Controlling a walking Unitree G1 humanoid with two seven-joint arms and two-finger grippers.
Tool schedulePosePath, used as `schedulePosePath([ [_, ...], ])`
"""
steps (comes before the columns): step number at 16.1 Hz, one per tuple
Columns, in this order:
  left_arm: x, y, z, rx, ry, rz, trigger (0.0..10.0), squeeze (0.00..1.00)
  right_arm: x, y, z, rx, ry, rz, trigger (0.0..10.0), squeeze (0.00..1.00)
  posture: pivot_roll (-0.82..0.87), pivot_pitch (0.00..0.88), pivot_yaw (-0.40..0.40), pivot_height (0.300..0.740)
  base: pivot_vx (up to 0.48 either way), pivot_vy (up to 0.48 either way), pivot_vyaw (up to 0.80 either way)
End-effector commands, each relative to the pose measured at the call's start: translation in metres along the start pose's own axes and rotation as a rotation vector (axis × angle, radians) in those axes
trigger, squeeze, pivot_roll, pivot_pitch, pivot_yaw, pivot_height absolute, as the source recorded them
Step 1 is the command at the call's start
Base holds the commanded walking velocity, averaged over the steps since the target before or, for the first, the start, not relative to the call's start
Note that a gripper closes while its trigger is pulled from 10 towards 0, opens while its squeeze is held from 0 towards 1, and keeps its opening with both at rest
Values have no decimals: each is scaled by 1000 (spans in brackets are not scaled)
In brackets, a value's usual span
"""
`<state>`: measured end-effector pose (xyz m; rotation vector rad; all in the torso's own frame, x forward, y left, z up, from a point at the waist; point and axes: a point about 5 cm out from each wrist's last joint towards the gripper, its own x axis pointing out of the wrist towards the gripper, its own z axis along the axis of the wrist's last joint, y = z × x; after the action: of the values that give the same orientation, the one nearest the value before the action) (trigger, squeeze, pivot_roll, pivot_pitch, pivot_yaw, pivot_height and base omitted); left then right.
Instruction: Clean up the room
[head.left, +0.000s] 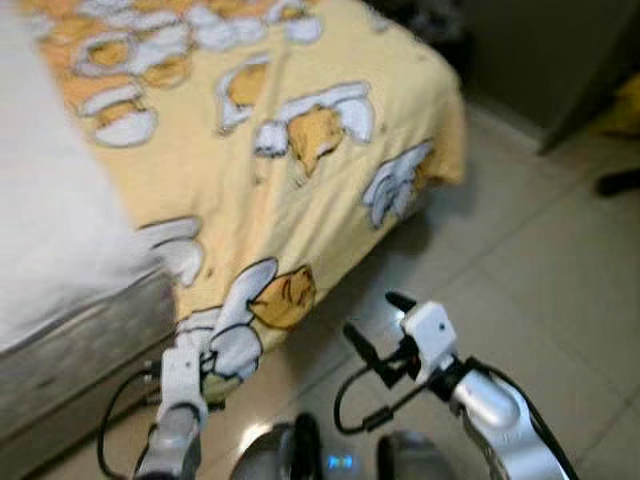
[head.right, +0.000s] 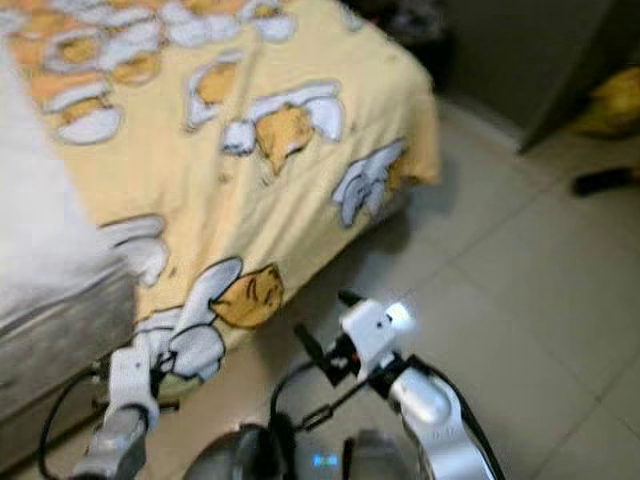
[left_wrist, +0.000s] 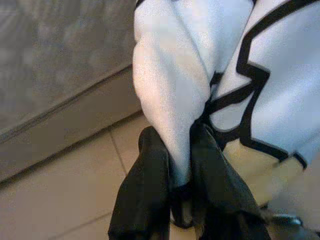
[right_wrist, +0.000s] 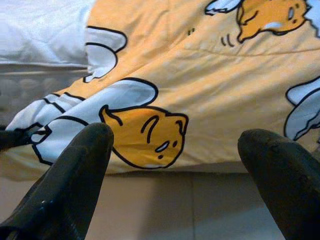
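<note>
**Left gripper pinching the blanket's low corner, right gripper spread and free**

From the head camera I see the yellow blanket (head.left: 300, 150) draped over the bed (head.left: 70, 350), its long run going from the far top of the frame down toward me, with one corner hanging off the near edge almost to the tiled floor (head.left: 520, 280). My left gripper (head.left: 185, 385) sits at that hanging corner, but the eye views are blurred and I cannot read its fingers there.

The left wrist view settles it: both black fingers (left_wrist: 145, 190) are pressed together on a fold of white, black-outlined cloth, with the grey mattress side and floor tiles behind.

My right gripper (head.left: 380, 325) is raised over the floor just beside the bed, apart from the fabric. Its wrist view shows the fingers (right_wrist: 75, 170) spread wide with nothing between them, aimed at a cartoon print on the hanging side of the blanket. A white sheet (right_wrist: 45, 30) lies on the mattress.
</note>
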<state>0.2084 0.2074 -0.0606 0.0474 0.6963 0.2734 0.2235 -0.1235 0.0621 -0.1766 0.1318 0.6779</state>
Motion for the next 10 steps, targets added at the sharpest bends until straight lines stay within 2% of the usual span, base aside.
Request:
schedulePosePath([
  [1,-4,3,-14,-7,54,14,10000,1000,-2,-1,-4,0,16,-7,10000,0,-199,190,90,740,0,0,0],
  [4,-5,-6,-15,-45,67,-16,10000,1000,-2,-1,-6,-3,21,-4,10000,0,-198,186,88,740,0,0,0],
  [7,-10,-21,-26,-82,105,-72,10000,1000,-2,-2,-7,-3,24,-3,10000,0,-197,186,90,740,0,0,0],
  [9,-10,-17,-23,-54,84,-43,10000,1000,0,-5,-5,-1,14,-31,10000,0,-194,178,95,740,0,0,0],
  [10,-7,-12,-9,27,-26,-19,10000,0,2,-14,-3,1,-3,-105,10000,0,-185,161,104,740,0,0,0],
])
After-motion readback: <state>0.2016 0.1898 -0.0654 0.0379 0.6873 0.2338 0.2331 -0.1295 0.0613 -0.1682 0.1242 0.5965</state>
